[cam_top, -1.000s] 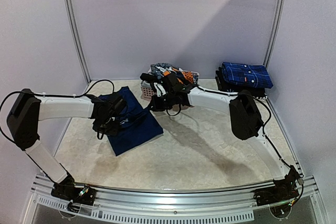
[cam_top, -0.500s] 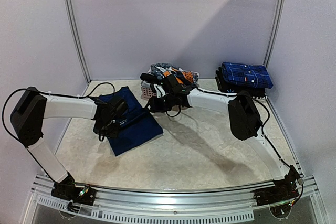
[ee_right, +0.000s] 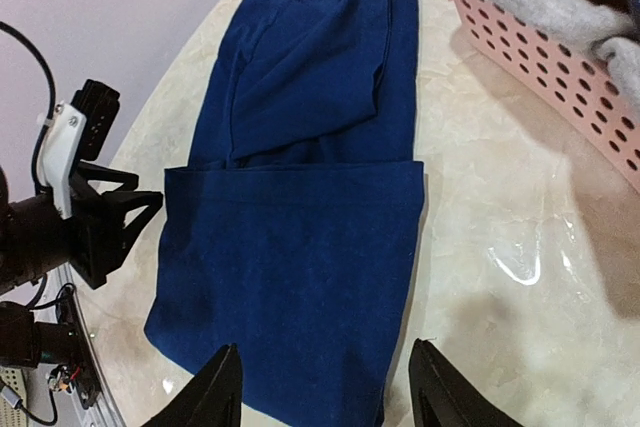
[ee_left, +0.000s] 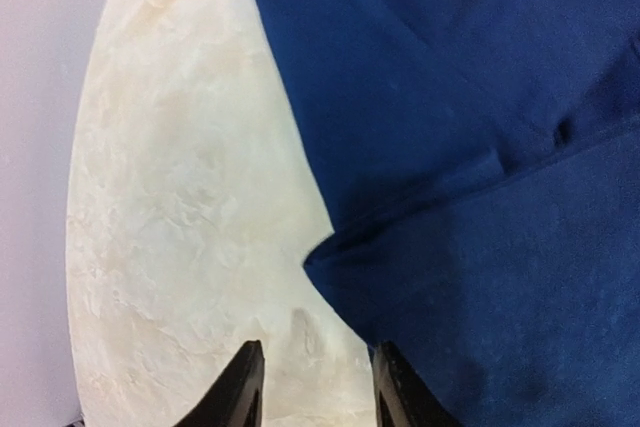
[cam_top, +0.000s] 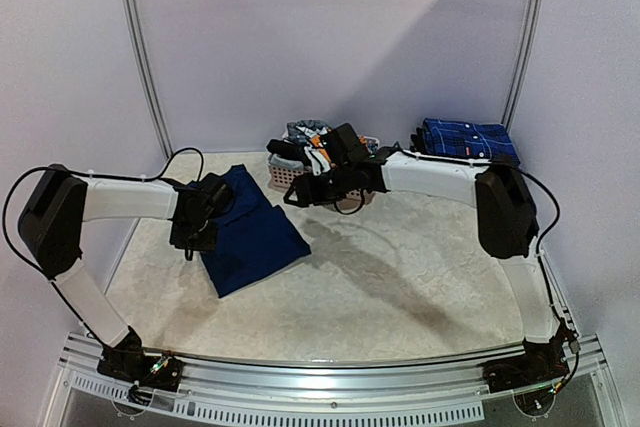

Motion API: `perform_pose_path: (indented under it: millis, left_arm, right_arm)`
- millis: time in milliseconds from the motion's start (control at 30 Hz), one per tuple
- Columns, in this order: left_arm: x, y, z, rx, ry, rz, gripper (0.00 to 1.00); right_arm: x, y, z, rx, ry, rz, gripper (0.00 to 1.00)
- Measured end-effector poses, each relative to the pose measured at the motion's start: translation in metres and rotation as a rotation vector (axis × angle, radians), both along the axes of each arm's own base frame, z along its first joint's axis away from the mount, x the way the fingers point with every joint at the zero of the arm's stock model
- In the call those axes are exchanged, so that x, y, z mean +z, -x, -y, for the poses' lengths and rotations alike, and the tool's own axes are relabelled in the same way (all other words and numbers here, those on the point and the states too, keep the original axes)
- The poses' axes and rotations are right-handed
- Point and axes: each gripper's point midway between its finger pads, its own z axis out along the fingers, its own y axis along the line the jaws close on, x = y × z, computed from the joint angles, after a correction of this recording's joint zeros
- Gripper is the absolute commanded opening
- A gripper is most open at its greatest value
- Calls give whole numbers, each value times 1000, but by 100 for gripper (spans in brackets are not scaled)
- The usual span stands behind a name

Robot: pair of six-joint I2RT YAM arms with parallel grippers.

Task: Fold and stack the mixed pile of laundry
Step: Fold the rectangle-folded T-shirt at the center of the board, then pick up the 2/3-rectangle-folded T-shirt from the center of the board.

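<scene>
So, partway through, I'd say. On the left, the left end effector (ee_left: pixel 318 392) sits right at the left edge of the navy shirt (cam_top: pixel 255 232). Its jaws are apart with only bare surface (cam_top: pixel 400 287) showing between them, so it's gripping nothing.

The shirt lies flat on the left-centre of the surface, already doubled over on itself, with a sleeve tucked in. My guess is it needs at least one more fold before it can go on a stack.

The right end effector (ee_right: pixel 325 392) hovers over the shirt's right side with its jaws wide, and it's empty too.

Just behind that is the pink basket (cam_top: pixel 285 177), heaped with unfolded clothes (cam_top: pixel 325 137), some grey stuff and some orange-patterned bits. That's most of the work left.

In the back right corner there's a neat stack with a blue plaid shirt (cam_top: pixel 468 142) on top, so a few pieces are done.

As for room, the shirt's left edge is near where the surface curves into the wall (cam_top: pixel 70 97), which is tight for the left arm. Its far end comes close to the basket's corner. The middle and front right of the surface are wide open, so there's plenty of space to fold there.
</scene>
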Motion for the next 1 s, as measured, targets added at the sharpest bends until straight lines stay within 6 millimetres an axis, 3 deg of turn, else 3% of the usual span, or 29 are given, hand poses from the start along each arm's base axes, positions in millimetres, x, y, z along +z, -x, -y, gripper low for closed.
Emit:
perform_pose_path:
  millis: [133,267,433,700,1000]
  left_arm:
    - [17,-5,-1,6,-17,66,47]
    - [38,-6,15,-52,-7,136,46]
    - [44,0,58,-206,42,129,49]
    - [50,41,116,-447,102,84,41]
    - [14,74,114,-496,162,-18,17]
  right_arm:
    - [12,16,20,3,8,24,53]
    - [5,29,31,27,34,21,53]
    - [-18,43,38,72,71,-17,59]
    - [-59,80,59,122,109,-142,60]
    - [-70,96,68,119,101,-197,63]
